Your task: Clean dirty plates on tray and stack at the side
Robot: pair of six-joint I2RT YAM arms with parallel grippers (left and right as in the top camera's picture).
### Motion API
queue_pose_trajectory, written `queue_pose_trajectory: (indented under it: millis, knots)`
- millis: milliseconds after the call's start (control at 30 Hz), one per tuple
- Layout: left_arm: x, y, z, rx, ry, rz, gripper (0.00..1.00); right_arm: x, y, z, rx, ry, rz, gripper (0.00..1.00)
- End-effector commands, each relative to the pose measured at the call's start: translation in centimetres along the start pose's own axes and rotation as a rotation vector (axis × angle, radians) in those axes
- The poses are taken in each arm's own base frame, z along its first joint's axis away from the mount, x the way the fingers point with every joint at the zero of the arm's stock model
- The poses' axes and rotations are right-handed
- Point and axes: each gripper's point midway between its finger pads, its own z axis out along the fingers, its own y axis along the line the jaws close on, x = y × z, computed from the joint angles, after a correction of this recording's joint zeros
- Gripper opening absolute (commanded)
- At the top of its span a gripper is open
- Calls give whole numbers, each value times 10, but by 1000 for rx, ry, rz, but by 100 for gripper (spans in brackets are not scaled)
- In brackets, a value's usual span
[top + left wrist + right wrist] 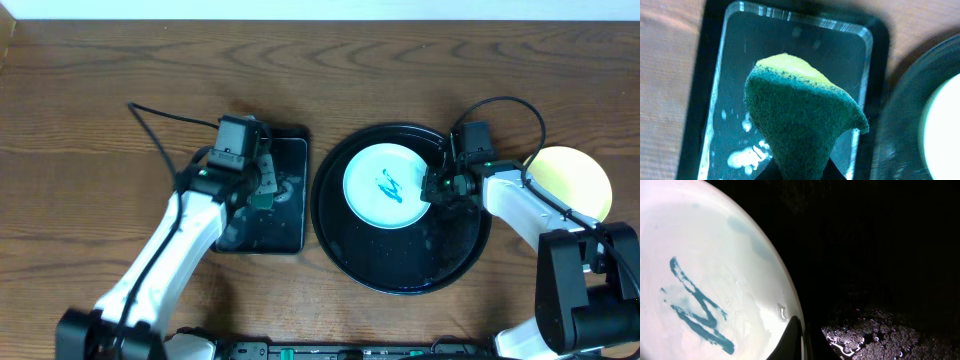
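Note:
A pale mint plate (385,185) with a teal scribble in its centre lies on the round black tray (400,272). My right gripper (435,187) is at the plate's right rim. In the right wrist view (797,340) one finger lies over the rim of the plate (705,255), so it is shut on the plate. A pale yellow plate (575,175) lies on the table right of the tray. My left gripper (262,190) is shut on a green and yellow sponge (800,120) and holds it above the rectangular tray. I see no other plate.
The small rectangular black tray (285,235) lies left of the round tray, with white foam and water on it (747,157). Water drops lie on the round tray's floor (875,335). The round tray's edge (905,110) is close to the sponge's right.

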Motion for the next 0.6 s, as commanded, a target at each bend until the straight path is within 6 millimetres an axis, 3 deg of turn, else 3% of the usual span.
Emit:
queue_pose_trajectory:
  millis: [0,133,433,500,567]
  knots:
    - [10,5,16,-33,69,17,8,11,-4,7,34,35,-10,1]
    - [19,8,24,-51,112,17,7,11,-4,7,35,36,-10,1]
    - [17,6,19,-43,97,-11,7,11,-4,7,34,35,-10,1]
    - [16,1,18,-30,95,-27,8,11,-4,7,35,36,-10,1]
    - [13,-17,12,29,85,-6,7,11,-4,7,34,35,-10,1]
